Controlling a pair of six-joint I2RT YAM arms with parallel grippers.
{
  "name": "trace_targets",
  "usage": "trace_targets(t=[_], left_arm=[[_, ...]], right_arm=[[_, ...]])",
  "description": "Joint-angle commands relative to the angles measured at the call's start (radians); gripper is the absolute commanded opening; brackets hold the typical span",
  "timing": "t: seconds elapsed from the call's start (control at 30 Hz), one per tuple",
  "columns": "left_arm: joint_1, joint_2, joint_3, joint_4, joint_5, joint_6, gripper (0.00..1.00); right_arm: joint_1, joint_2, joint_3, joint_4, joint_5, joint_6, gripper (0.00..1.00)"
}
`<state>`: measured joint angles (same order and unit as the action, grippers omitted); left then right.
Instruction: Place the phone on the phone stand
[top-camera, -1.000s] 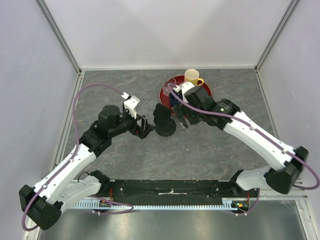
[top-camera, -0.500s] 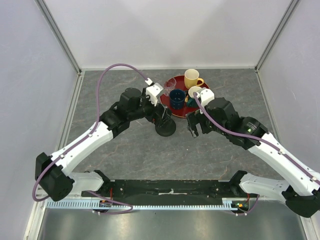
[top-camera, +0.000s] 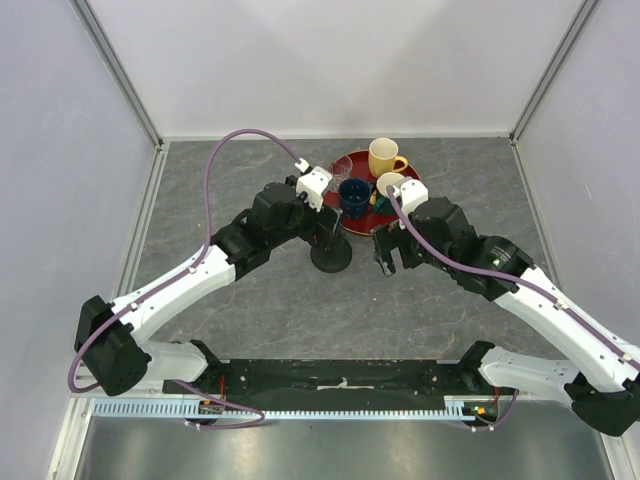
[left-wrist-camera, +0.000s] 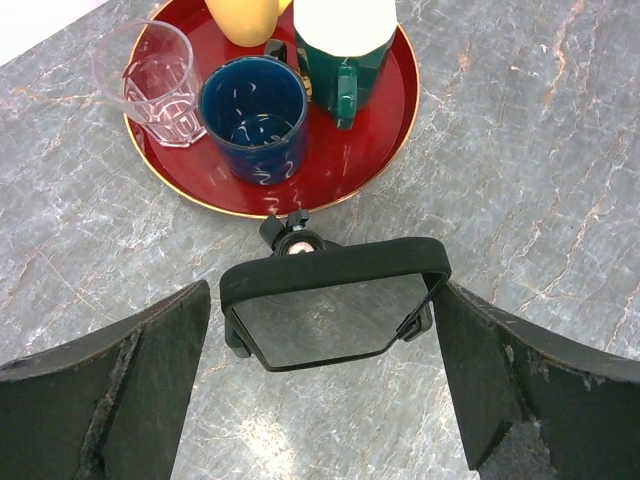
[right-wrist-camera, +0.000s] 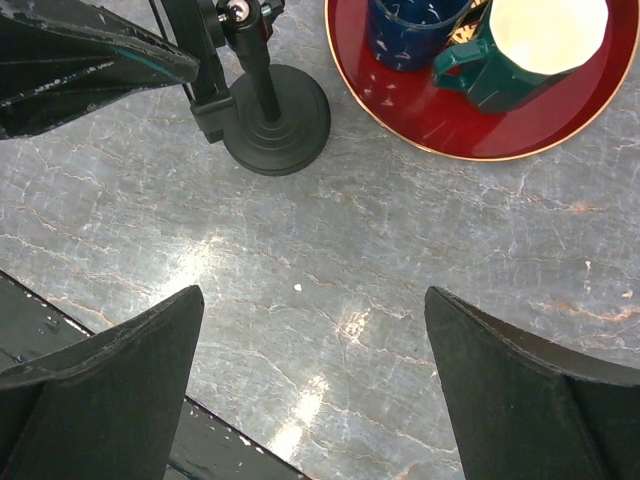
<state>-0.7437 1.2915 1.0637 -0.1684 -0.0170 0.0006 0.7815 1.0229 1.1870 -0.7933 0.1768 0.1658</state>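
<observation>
Grey marbled table (top-camera: 250, 300) fills our view. We see the phone (left-wrist-camera: 335, 315) seated in the phone stand (right-wrist-camera: 278, 120), just near of the red tray (left-wrist-camera: 370, 150). The left end effector (top-camera: 326, 224) is spread wide either side of it (touching nothing). The right end effector (right-wrist-camera: 312, 300), also spread, hangs over the table to the stand's right.

Glossy phone (left-wrist-camera: 330, 320), veined stone table (left-wrist-camera: 560, 150)

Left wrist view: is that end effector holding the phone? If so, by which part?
No. The left end effector is open, straddling the phone with slim gaps each side; the phone rests on the phone stand.
</observation>
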Motion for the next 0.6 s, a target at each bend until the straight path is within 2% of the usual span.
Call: trace_targets(t=[0.0, 0.23, 0.43, 0.57], left_arm=[[0.0, -0.003, -0.016, 0.055, -0.081, -0.042, 0.97], [-0.009, -0.003, -0.031, 0.069, -0.041, -0.067, 0.98], [-0.026, 0.005, -0.031, 0.061, -0.092, -0.088, 0.95], [-0.055, 0.017, -0.024, 0.049, -0.136, -0.09, 0.97]], right_arm=[[0.002, 0.022, -0.012, 0.065, -0.022, 0.024, 0.98], [0.001, 0.029, -0.021, 0.074, -0.023, 0.024, 0.98], [0.002, -0.003, -0.052, 0.077, -0.016, 0.037, 0.98], [0.001, -0.012, -0.049, 0.066, -0.025, 0.047, 0.98]])
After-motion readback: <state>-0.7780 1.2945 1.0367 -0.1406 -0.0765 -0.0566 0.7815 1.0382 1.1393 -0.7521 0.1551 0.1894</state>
